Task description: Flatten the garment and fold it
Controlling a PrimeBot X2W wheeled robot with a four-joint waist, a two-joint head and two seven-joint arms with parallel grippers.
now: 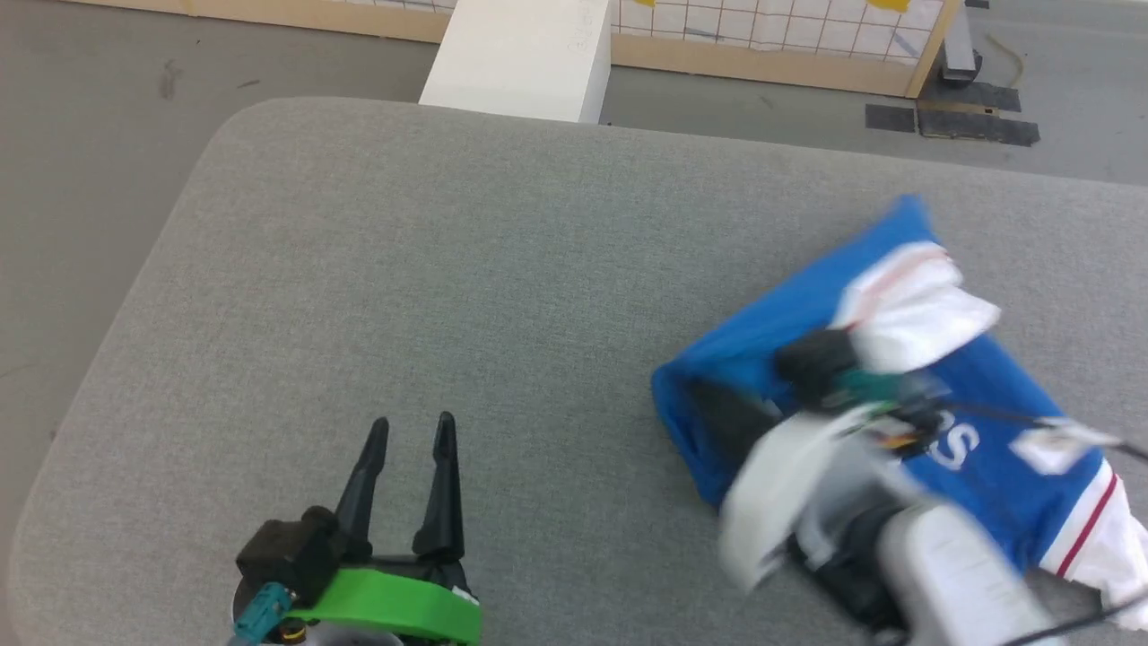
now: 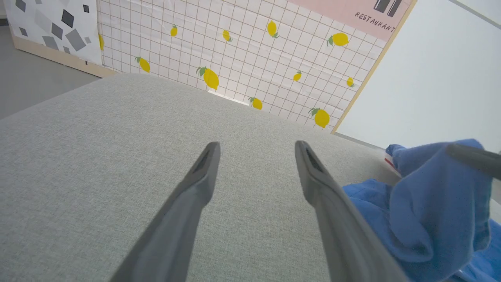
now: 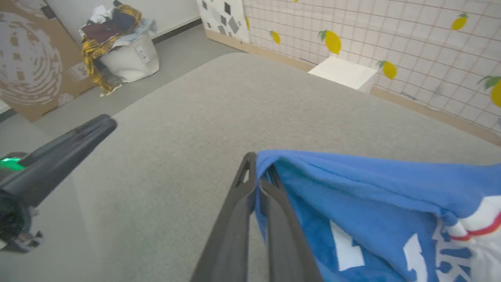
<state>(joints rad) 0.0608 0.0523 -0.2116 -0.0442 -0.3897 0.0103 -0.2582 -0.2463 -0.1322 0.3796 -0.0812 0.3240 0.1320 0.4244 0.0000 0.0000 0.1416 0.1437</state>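
The garment (image 1: 969,422), a royal-blue shirt with white sleeves and white lettering, lies crumpled on the right side of the table. In the right wrist view my right gripper (image 3: 258,168) is shut, pinching a blue edge of the garment (image 3: 372,203) between its fingers. From the head camera that gripper (image 1: 713,413) is blurred at the garment's left edge, which is lifted. My left gripper (image 1: 413,426) is open and holds nothing, well above bare table to the left. Its own camera shows the left gripper (image 2: 257,147) with the garment (image 2: 430,203) raised to its right.
The grey padded table (image 1: 448,251) has a rounded far-left corner, with grey floor around it. A white box (image 1: 529,54) stands beyond the far edge against a lemon-print wall panel (image 2: 250,51). A basket of clothes (image 3: 125,47) sits on the floor.
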